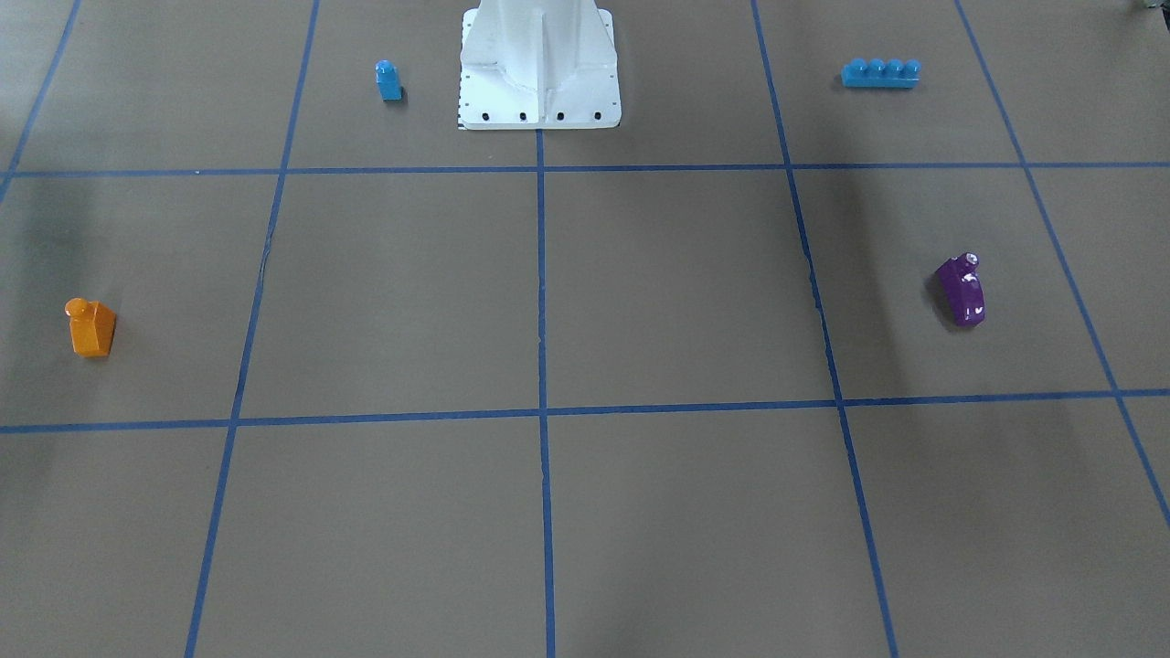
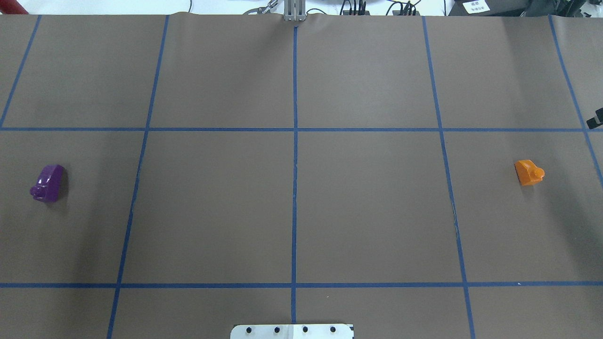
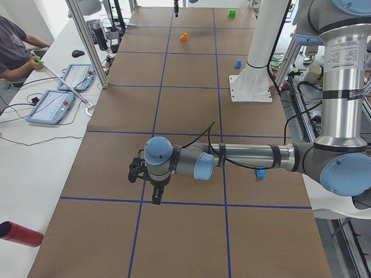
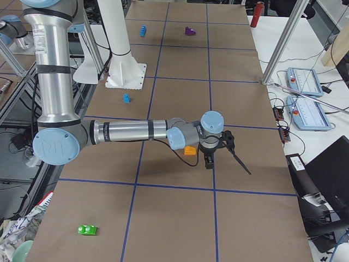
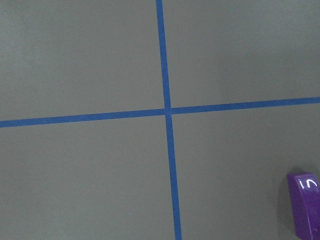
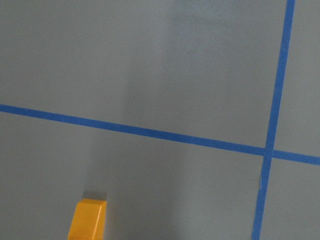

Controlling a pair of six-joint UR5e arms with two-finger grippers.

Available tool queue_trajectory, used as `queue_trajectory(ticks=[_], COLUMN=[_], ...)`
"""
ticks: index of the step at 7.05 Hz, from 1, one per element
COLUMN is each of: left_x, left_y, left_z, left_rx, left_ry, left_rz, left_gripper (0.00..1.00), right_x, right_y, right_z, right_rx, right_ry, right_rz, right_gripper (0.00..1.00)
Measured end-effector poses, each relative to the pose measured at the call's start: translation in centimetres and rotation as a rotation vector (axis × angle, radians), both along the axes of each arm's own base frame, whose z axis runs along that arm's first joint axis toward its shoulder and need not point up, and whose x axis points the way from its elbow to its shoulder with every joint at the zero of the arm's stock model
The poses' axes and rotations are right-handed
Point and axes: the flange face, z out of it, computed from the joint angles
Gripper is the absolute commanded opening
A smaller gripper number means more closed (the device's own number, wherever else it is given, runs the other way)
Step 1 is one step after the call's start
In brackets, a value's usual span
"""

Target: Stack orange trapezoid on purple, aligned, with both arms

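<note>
Though blue-taped, brown table (image 1: 402, 292) (orange trapezoid (image 1: 91, 331)).

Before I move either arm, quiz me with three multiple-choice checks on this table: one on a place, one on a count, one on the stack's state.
1. In the overhead view the purple block lies: A) far left; B) centre; C) far right.
2. Blue blocks flanking the white pedestal in the front-facing view: A) one; B) two; C) four.
3. The orange trapezoid is: A) stacked on purple; B) alone on the table; C) lifted off it.
Answers: 1 A, it sits near that view's left edge. 2 B, a one-stud block and a four-stud brick. 3 B, it rests far right, well apart from the purple block.
</note>
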Motion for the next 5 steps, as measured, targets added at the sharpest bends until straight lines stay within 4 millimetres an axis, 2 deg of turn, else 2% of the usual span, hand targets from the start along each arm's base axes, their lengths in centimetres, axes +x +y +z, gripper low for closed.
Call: queue_trajectory(ticks=[1, 3, 4, 5], left_x=[1.3, 4.3, 7.4, 11.2], left_y=[0.2, -0.1, -1.0, -2.0], left_z=[0.2, 0.6, 0.2, -1.1], left_rx=[0.022, 0.036, 0.017, -0.037], left_ry=[0.002, -0.001, -0.004, -0.007], left_rz=[0.027, 0.084, 0.114, 0.099], left_gripper=[1.00, 1.00, 1.00, 1.00], right_x=[-0.6, -3.6, -4.6, -5.5], right_y=[0.1, 0.2, 0.1, 0.1], right_z=[-0.1, -0.5, -0.5, -0.5], right_rx=[0.003, 0.012, 0.013, 0.016], right_ry=[-0.005, -0.004, -0.002, -0.001], right_rz=[-0.013, -0.069, -0.088, -0.103], right_gripper=[1.00, 1.00, 1.00, 1.00])
